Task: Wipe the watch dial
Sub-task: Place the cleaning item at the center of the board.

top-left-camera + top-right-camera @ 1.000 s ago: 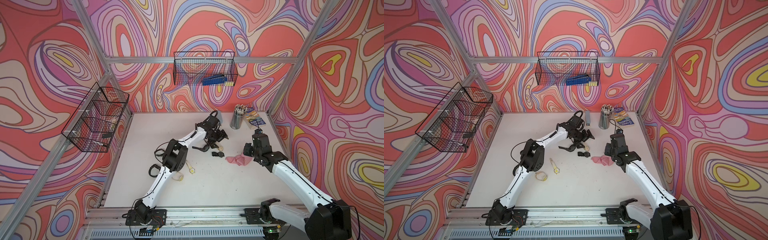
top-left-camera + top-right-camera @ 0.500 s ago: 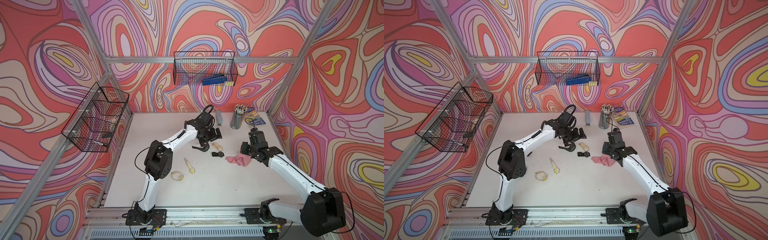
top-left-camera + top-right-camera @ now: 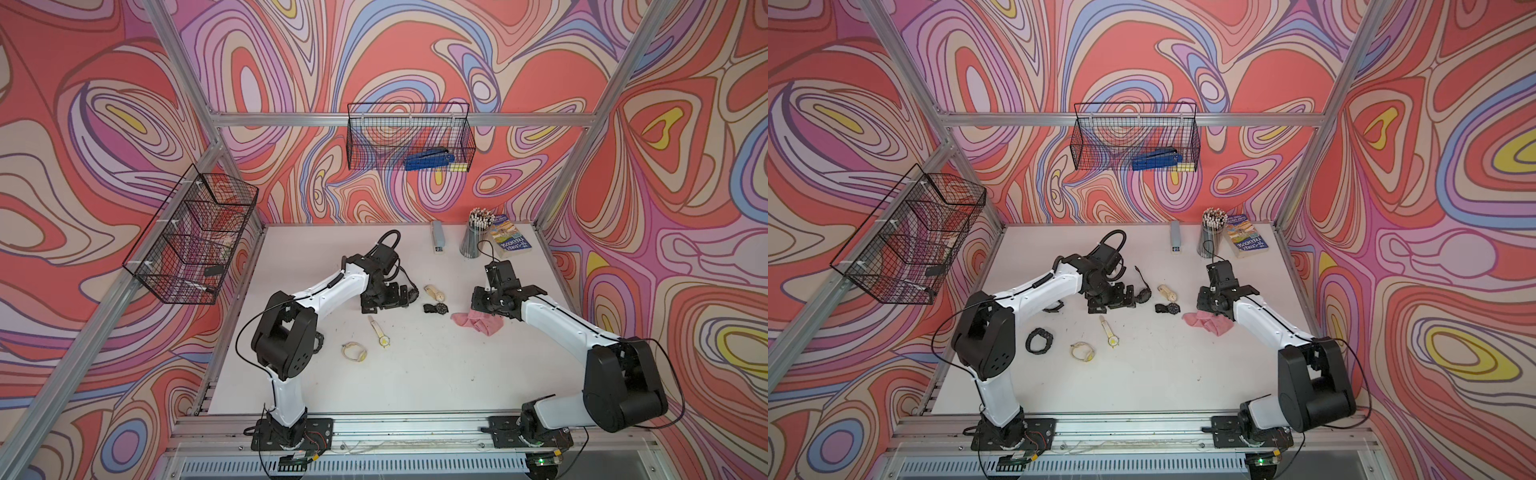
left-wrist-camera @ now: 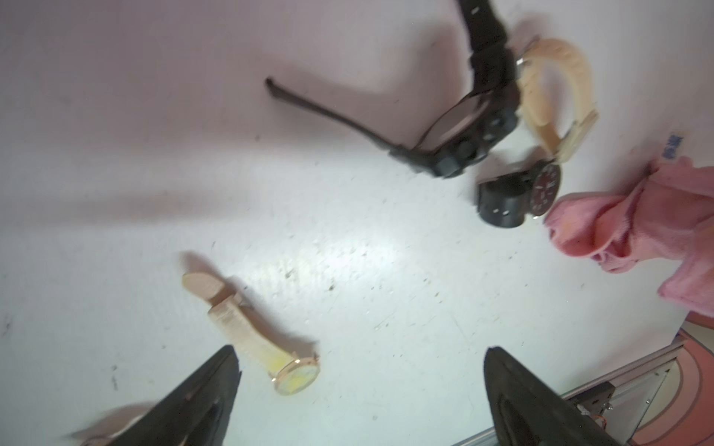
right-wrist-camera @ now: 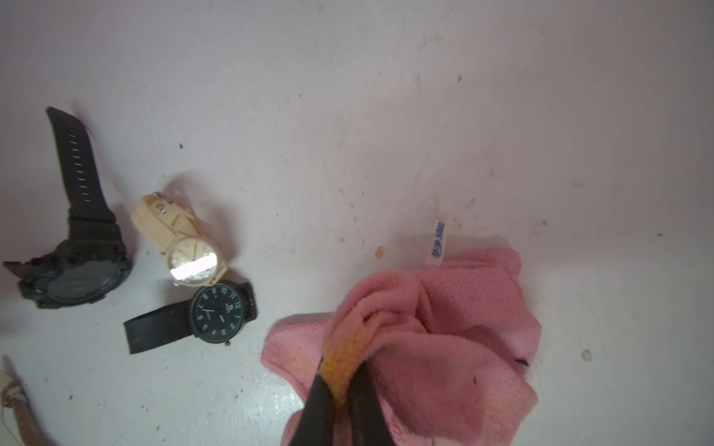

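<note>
Black-dialled analogue watch (image 5: 218, 313) lay dial-up on the white tabletop (image 3: 415, 374), in the far half and between the two arms. Its short black strap was spread flat to one side. A cream watch (image 5: 193, 258) lay hard against its case. Beyond that we saw a chunky black sports watch (image 5: 73, 282) resting on its side with its strap ends splayed. We found the pink cloth (image 5: 444, 328) heaped on the table just beside the black-dialled watch, not on the dial. The right gripper (image 5: 342, 370) was clamped on a bunched fold of that cloth, jaws nearly together. The left gripper (image 4: 359, 351) hung low over the table with its jaws wide apart and nothing between them. A yellow-dialled watch with a beige strap (image 4: 251, 332) lay flat near one of its fingertips (image 4: 216, 378). Farther towards the front edge we noted a gold bracelet watch (image 3: 353, 352).
</note>
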Robot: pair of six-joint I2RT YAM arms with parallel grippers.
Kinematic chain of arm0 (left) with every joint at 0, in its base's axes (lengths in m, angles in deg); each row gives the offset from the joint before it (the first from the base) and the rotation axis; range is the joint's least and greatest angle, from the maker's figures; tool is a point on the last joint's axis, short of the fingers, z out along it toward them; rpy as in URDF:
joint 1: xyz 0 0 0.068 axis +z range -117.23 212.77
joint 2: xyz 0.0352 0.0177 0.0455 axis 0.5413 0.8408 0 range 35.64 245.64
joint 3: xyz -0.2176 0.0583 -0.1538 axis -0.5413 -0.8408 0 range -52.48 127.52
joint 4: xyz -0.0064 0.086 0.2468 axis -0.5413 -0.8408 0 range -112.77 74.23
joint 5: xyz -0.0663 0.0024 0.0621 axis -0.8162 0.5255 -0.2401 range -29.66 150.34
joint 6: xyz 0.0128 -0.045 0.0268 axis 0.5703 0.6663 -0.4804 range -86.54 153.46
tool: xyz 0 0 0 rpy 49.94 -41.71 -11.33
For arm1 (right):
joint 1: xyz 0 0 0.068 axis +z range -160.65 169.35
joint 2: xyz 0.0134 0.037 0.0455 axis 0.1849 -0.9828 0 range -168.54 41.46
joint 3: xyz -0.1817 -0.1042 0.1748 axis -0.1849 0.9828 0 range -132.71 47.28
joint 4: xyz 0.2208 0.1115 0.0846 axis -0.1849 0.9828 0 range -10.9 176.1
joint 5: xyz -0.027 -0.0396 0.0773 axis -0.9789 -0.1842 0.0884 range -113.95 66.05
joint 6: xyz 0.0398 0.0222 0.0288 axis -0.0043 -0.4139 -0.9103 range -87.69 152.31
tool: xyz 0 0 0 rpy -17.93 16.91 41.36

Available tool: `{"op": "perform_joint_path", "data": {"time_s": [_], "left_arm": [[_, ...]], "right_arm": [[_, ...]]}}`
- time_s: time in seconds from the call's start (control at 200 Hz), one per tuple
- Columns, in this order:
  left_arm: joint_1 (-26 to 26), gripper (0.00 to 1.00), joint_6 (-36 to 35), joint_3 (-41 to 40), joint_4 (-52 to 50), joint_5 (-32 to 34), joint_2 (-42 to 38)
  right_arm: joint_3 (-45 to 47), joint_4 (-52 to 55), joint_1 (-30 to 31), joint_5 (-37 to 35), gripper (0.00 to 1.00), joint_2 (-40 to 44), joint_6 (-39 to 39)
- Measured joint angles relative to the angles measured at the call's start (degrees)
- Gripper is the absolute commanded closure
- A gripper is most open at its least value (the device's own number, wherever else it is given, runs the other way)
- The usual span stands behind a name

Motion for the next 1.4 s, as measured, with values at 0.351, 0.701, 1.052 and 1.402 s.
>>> {"op": "perform_joint_path", "data": {"time_s": [0.351,0.701,1.052,1.402], "left_arm": [[1.84,0.0,1.99,-2.43,0.13,0.02,-1.53],[1.88,0.13,9.46,-8.72,0.28,-2.93,-2.69],[1.88,0.23,17.73,-7.8,-2.4,0.68,-0.5],[1.88,0.49,23.52,-5.46,-3.3,2.16,4.5]], "right_arm": [[-0.22,0.66,0.0,-3.34,0.35,-5.46,-1.79],[-3.39,0.9,-1.22,-3.85,0.38,-11.96,-2.29],[-4.28,0.63,-1.9,-3.04,0.46,-12.94,-1.6],[-3.48,-0.52,-2.51,-1.53,0.48,-12.26,-1.07]]}}
